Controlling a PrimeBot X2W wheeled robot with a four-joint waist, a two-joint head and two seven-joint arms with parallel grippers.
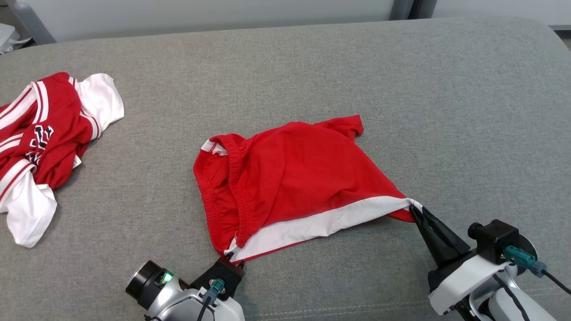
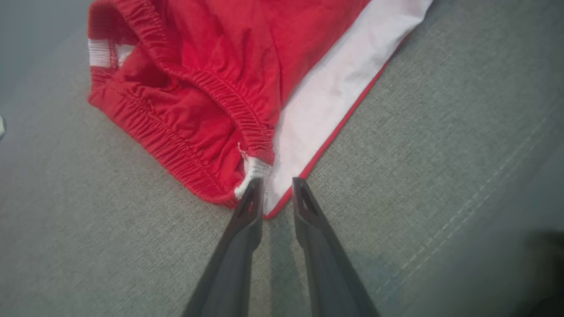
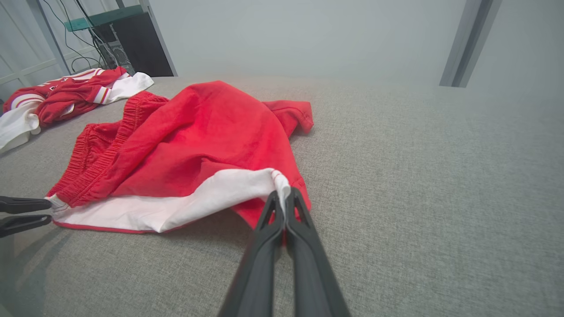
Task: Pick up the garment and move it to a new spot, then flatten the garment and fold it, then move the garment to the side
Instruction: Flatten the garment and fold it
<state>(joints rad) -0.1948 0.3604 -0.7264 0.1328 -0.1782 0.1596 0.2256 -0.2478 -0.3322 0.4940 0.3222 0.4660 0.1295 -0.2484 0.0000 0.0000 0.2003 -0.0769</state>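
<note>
Red shorts (image 1: 294, 174) lie mid-cushion (image 1: 401, 89). The right gripper (image 3: 282, 196) is clamped tight on the white-lined leg corner. The left gripper (image 2: 276, 191) barely shows its tips from the head. Its own wrist view shows the fingers slightly parted, straddling the waistband corner without pinching. A jersey (image 1: 44, 142) is cut off at the left edge.

you had the garment (image 1: 303, 169) lying mid cushioned surface (image 1: 401, 89), a second garment (image 1: 44, 142) well apart to its left, left end effector (image 2: 277, 187) at its near corner, right end effector (image 3: 282, 198) at its right corner.
</note>
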